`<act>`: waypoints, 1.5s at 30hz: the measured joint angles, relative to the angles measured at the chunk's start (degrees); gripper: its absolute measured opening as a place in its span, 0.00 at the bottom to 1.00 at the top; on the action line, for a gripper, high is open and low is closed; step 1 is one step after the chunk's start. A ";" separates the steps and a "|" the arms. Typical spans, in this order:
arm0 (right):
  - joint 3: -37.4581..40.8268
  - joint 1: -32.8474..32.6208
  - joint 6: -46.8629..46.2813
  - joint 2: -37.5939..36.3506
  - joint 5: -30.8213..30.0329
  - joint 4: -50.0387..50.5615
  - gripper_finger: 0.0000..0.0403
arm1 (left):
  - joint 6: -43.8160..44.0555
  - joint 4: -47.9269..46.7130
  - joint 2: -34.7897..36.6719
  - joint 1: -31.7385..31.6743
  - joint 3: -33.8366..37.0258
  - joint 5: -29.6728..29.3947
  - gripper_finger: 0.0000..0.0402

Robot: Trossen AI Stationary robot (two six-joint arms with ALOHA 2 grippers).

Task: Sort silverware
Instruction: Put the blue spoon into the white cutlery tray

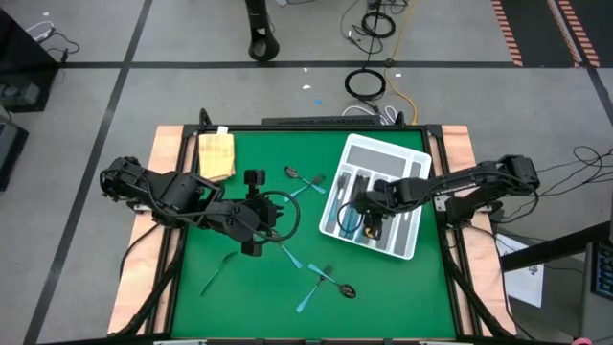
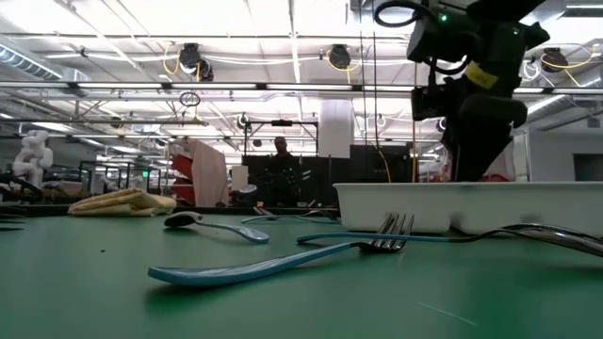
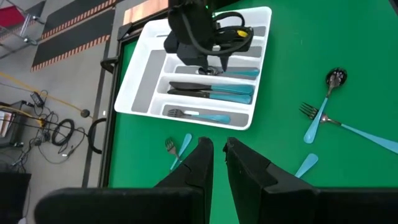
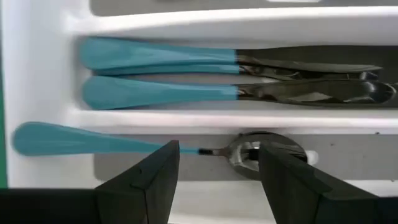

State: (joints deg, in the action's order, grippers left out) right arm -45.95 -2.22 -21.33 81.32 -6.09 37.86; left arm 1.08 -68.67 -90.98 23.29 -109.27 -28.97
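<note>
Blue-handled, dark-headed silverware [image 1: 322,279] lies flat: several forks and spoons scattered on the green surface [image 1: 402,297], others sorted lengthwise in the white tray [image 1: 414,159], a spoon [image 4: 155,147] in one compartment.

Grey floor [image 1: 77,96], perhaps workshop lights [image 2: 193,52].

From above, the green worktop [image 1: 192,311] carries a white divided tray [image 1: 414,158] toward its right side, and the right tool [image 1: 356,213] hangs over the tray's near end, where blue-handled silverware [image 1: 349,221] lies in the compartments. The left tool [image 1: 252,213] sits over the middle of the mat beside a spoon [image 1: 299,176]. A fork [image 1: 216,272] and crossed pieces [image 1: 324,280] lie loose nearer the front, and a folded tan cloth [image 1: 216,153] rests at the back left corner.
</note>
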 joint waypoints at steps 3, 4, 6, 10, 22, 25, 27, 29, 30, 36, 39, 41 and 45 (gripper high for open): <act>0.00 0.03 0.63 0.00 -0.08 0.01 0.51 | 0.00 -0.01 0.00 0.00 0.00 0.00 0.13; 0.00 0.09 1.07 0.00 -0.21 -0.04 0.51 | 0.00 -0.01 0.00 0.00 0.00 0.00 0.13; 0.00 0.42 1.29 0.14 0.03 -0.03 0.51 | 0.00 -0.04 0.00 0.00 0.00 0.00 0.13; 0.50 0.40 1.26 0.31 0.05 1.17 0.51 | 0.00 -0.22 0.00 0.00 0.00 -0.01 0.13; 4.81 3.91 3.47 0.32 -3.48 -1.38 0.51 | -0.96 -1.06 0.00 -0.02 0.00 -1.70 0.13; 4.81 6.24 4.05 0.33 -5.06 -1.66 0.51 | -1.71 -1.00 0.00 -0.02 0.00 -2.34 0.13; 4.81 7.96 4.08 0.31 -6.02 -1.70 0.51 | -1.84 -1.00 0.00 -0.06 0.00 -2.86 0.13; 4.81 9.59 4.66 0.32 -6.03 -1.70 0.51 | -1.84 -1.00 0.00 -0.11 0.00 -2.86 0.13; 4.81 10.31 4.88 0.31 -5.90 -1.70 0.51 | -1.84 -1.00 0.00 -0.11 0.00 -2.86 0.13; 4.81 11.59 5.13 0.31 1.24 -2.15 0.51 | -1.82 -1.39 0.00 -0.07 0.00 -2.92 0.13; 4.81 10.75 5.18 0.31 2.86 -2.14 0.51 | -1.84 -1.39 0.00 -0.07 0.00 -2.98 0.13; 4.81 10.69 5.55 0.31 2.85 -1.89 0.51 | -1.88 -1.41 0.00 -0.07 0.00 -2.99 0.13; 4.81 11.23 5.56 1.05 1.25 -1.60 0.51 | -1.88 -1.41 0.00 -0.07 0.00 -3.02 0.13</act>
State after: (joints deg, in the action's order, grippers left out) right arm -41.15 9.00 -15.77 82.37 -4.84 36.26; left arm -0.80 -70.08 -90.98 23.22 -109.27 -31.99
